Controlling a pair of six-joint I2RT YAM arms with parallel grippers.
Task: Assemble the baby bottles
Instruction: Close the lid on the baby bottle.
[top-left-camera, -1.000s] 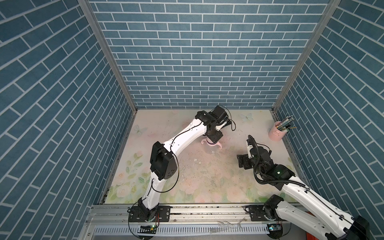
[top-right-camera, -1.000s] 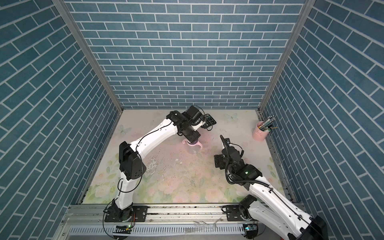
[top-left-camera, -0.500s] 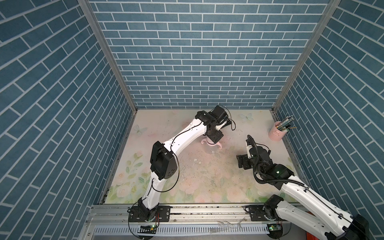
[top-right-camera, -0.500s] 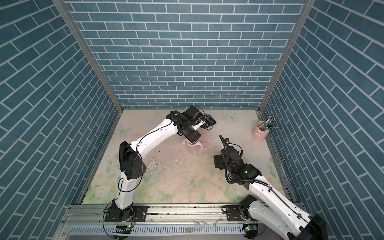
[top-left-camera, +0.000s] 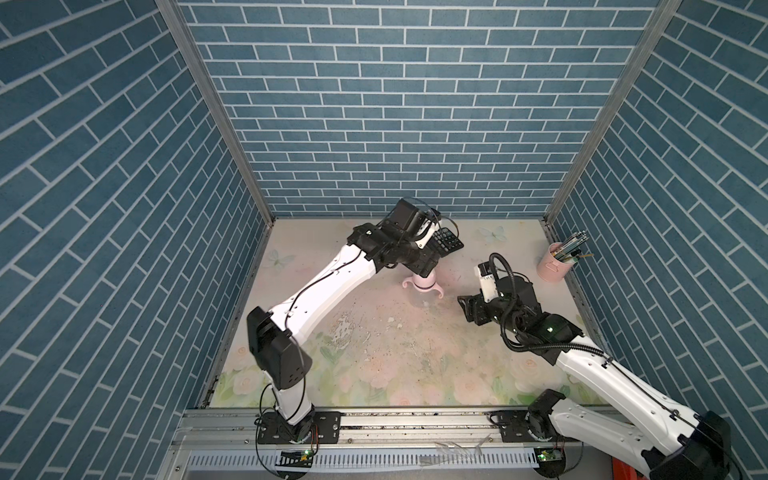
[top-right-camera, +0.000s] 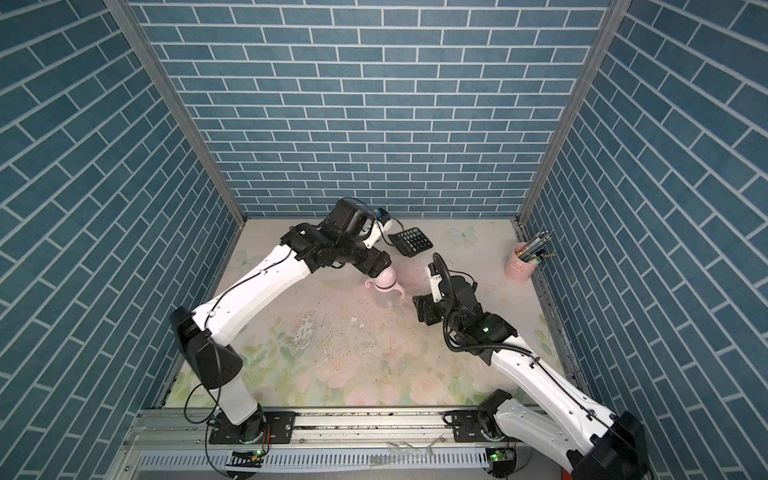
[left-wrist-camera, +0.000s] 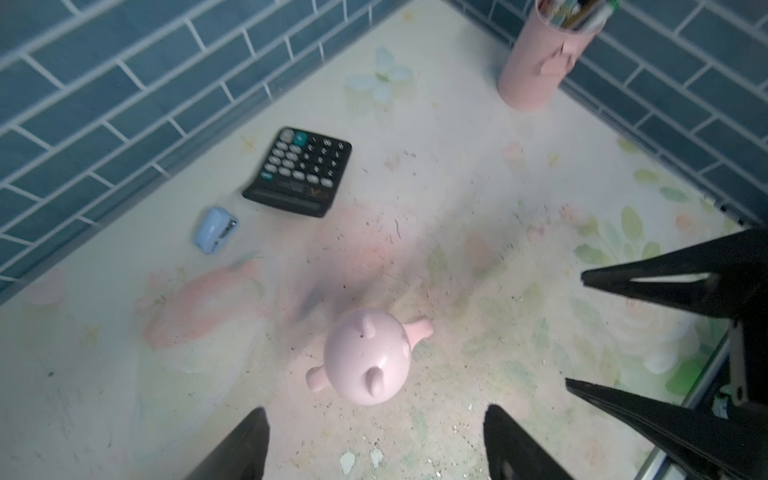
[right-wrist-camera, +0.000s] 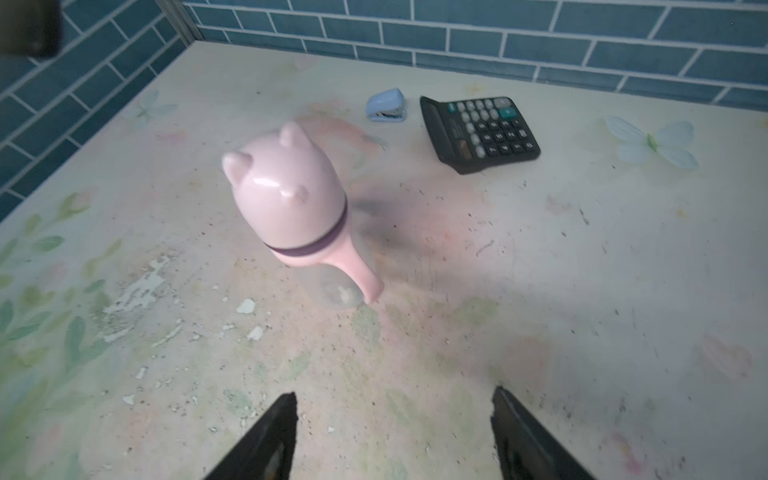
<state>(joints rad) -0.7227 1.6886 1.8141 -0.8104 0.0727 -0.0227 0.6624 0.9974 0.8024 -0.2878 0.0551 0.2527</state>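
Note:
The baby bottle (right-wrist-camera: 291, 199) stands upright on the table: pink eared dome cap, purple collar, pink ring with handles, and a clear body. It shows in both top views (top-left-camera: 424, 286) (top-right-camera: 385, 283) and in the left wrist view (left-wrist-camera: 368, 355). My left gripper (left-wrist-camera: 376, 415) hangs just above it, open, its fingers clear of the cap. In a top view the left gripper (top-left-camera: 428, 272) hides part of the bottle. My right gripper (right-wrist-camera: 395, 395) is open and empty, to the bottle's right and pointing at it, and also shows as the right gripper (top-left-camera: 462, 307) in a top view.
A black calculator (top-left-camera: 446, 245) and a small blue stapler (right-wrist-camera: 386, 106) lie behind the bottle near the back wall. A pink cup of pens (top-left-camera: 555, 266) stands at the right wall. Brick walls close three sides of the table.
The left gripper's jaws have spread wider above the bottle. The right gripper's jaws have narrowed somewhat, and the right wrist has shifted a little toward the bottle.

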